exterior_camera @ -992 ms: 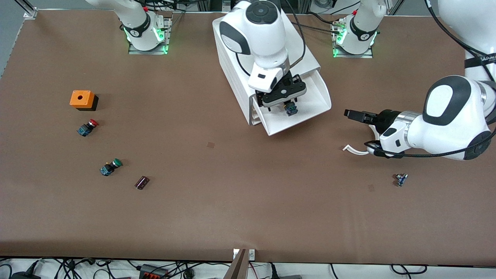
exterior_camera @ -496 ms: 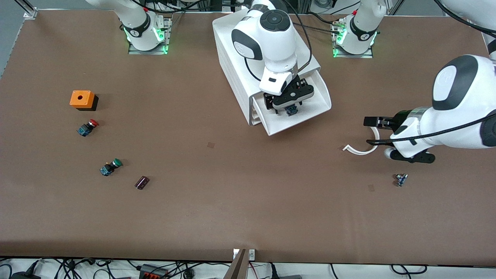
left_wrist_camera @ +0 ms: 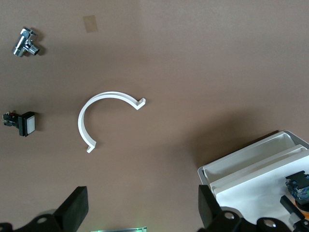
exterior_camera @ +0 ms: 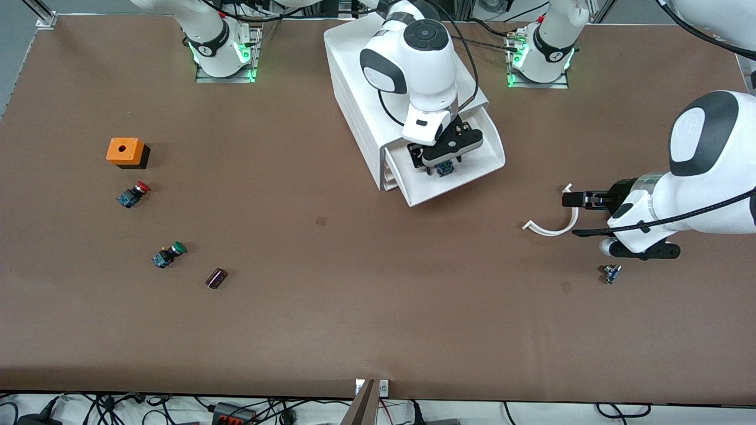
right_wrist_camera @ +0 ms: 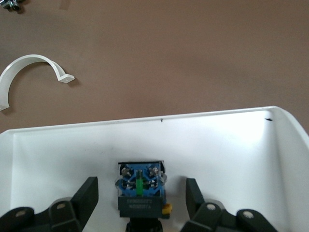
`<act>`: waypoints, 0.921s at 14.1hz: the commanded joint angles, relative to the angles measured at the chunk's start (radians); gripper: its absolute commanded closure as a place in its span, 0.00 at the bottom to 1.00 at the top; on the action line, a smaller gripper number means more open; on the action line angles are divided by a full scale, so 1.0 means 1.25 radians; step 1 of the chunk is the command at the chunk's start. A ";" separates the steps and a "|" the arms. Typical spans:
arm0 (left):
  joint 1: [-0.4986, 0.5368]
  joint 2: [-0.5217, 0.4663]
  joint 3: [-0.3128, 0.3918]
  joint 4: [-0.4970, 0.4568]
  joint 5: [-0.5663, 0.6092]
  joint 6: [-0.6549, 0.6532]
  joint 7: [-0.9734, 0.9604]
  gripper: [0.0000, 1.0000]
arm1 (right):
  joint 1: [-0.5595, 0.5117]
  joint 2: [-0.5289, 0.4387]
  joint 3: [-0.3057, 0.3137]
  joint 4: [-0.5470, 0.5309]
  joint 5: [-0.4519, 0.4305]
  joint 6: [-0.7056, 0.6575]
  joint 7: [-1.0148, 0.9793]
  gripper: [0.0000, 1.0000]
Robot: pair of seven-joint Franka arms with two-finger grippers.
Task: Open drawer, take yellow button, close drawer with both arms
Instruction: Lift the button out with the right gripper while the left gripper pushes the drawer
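Observation:
The cabinet (exterior_camera: 354, 88) stands near the robot bases, and its top drawer (exterior_camera: 455, 192) is pulled out. The button (exterior_camera: 445, 169) lies in the drawer. In the right wrist view its blue-and-black body (right_wrist_camera: 141, 191) shows and its cap is hidden. My right gripper (exterior_camera: 444, 167) is open and low in the drawer, with its fingers (right_wrist_camera: 87, 198) on either side of the button, apart from it. My left gripper (exterior_camera: 577, 216) is open and empty over the table toward the left arm's end. The left wrist view shows its fingers (left_wrist_camera: 75, 209) and the drawer (left_wrist_camera: 251, 169).
A white curved strip (exterior_camera: 552, 227) lies on the table beside the left gripper, and a small metal part (exterior_camera: 611, 273) lies nearer the camera. An orange box (exterior_camera: 125, 151), a red-capped button (exterior_camera: 134, 195), a green-capped button (exterior_camera: 168, 255) and a dark cylinder (exterior_camera: 216, 278) lie toward the right arm's end.
My right gripper has come down into the drawer around the button. My left arm has drawn away from the drawer toward its own end of the table.

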 commanded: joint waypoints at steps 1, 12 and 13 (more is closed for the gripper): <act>-0.005 0.012 -0.006 0.029 0.026 -0.004 -0.021 0.00 | 0.008 0.014 -0.009 0.027 -0.012 -0.008 0.017 0.44; -0.013 0.012 -0.013 0.029 0.024 -0.005 -0.084 0.00 | -0.024 -0.007 -0.023 0.125 0.001 -0.137 0.010 1.00; -0.019 0.012 -0.013 0.027 0.025 -0.001 -0.089 0.00 | -0.051 -0.015 -0.018 0.152 0.012 -0.178 0.008 1.00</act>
